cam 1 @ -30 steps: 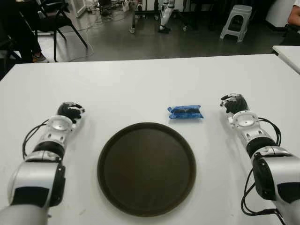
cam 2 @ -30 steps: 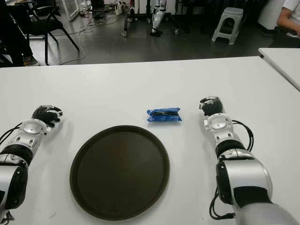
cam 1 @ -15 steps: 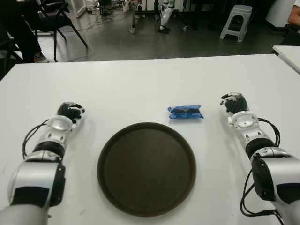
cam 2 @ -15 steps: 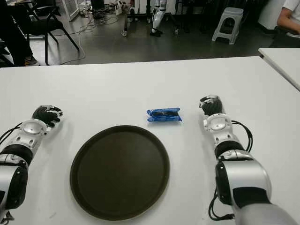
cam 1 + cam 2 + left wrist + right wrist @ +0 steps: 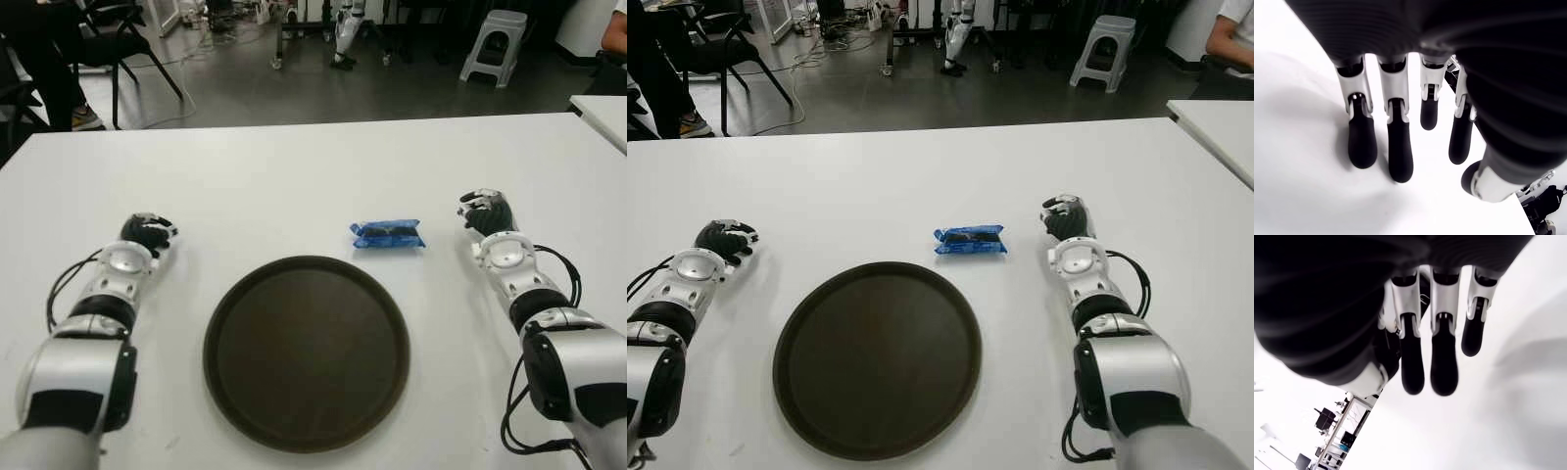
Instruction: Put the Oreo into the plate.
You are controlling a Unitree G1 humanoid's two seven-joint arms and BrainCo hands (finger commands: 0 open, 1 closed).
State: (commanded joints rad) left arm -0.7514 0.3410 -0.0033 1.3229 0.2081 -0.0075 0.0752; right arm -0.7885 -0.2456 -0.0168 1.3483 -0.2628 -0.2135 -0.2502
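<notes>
A blue Oreo packet [image 5: 388, 234] lies flat on the white table [image 5: 294, 176], just beyond the far right rim of a round dark brown plate [image 5: 306, 351]. My right hand [image 5: 487, 212] is to the right of the packet, a short gap away, fingers [image 5: 1444, 363] relaxed and holding nothing. My left hand [image 5: 147, 231] shows at the table's left side, to the left of the plate, fingers [image 5: 1399, 147] relaxed and empty.
A second white table's corner [image 5: 600, 110] shows at the far right. Beyond the table's far edge are black chairs [image 5: 108, 44], a grey stool [image 5: 496, 41] and a seated person's leg [image 5: 44, 69].
My right hand has crept a little forward, away from me, alongside the packet. The left hand, packet and plate have not moved.
</notes>
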